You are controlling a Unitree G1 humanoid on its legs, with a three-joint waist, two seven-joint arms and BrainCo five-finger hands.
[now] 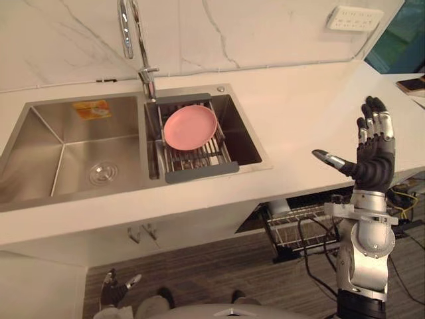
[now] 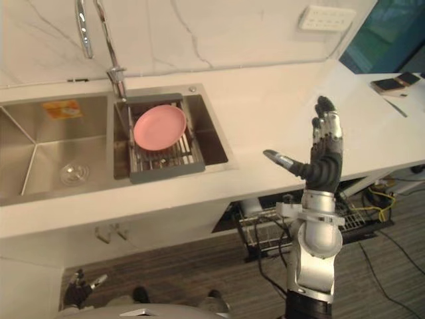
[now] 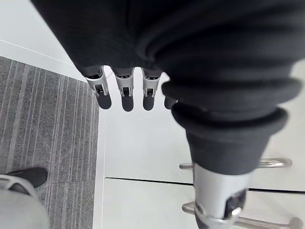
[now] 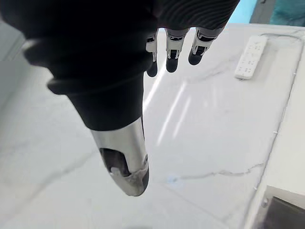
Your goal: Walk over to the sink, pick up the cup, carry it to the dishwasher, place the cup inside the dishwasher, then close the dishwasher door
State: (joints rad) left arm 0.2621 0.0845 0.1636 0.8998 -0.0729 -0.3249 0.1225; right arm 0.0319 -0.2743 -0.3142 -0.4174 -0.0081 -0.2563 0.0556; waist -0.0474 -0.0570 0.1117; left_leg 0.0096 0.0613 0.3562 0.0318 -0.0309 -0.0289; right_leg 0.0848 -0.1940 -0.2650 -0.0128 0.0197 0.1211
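A steel double sink (image 1: 40, 146) is set in the white counter. Its right basin holds a grey drain rack (image 1: 199, 166) with a pink plate (image 1: 190, 127) lying on it. The left basin holds a drain and a yellow sticker. My right hand (image 1: 372, 159) is raised upright over the counter's front edge, right of the sink, open with straight fingers (image 4: 174, 47) and nothing in it. My left hand (image 1: 116, 287) hangs low by the cabinet front, near the floor, its fingers (image 3: 124, 90) straight and empty. A wire rack (image 1: 299, 222) shows in an opening under the counter.
A tall chrome faucet (image 1: 133, 40) stands behind the sink divider. A white socket strip (image 1: 354, 18) is on the marble wall at the back right. A dark flat object (image 1: 412, 84) lies at the counter's far right. Cabinet doors with metal handles (image 1: 143, 232) sit below the sink.
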